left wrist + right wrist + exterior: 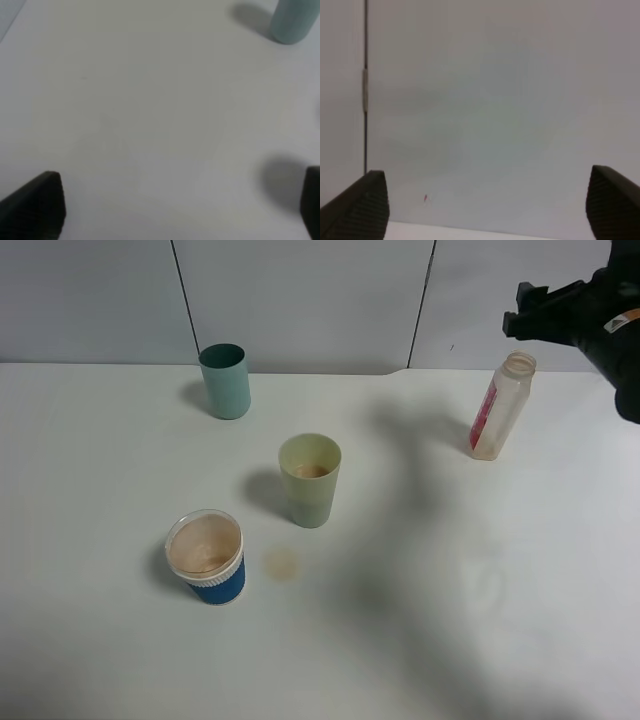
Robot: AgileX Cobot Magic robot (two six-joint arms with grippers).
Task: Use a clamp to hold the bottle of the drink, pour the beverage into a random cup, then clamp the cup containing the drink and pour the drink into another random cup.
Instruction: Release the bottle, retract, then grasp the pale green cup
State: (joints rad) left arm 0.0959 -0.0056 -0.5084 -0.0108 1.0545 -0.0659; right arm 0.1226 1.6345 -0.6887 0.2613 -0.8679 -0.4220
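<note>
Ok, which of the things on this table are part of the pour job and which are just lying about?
In the job: bottle, looks nearly empty; green cup, a little drink inside; blue cup, holding drink; right gripper, open.
Lying about: teal cup, off by itself; stain on the table.

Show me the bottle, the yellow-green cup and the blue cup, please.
The bottle (500,408): high view, clear body.
The yellow-green cup (310,500): high view, outer wall.
The blue cup (218,588): high view, blue side wall.
</note>
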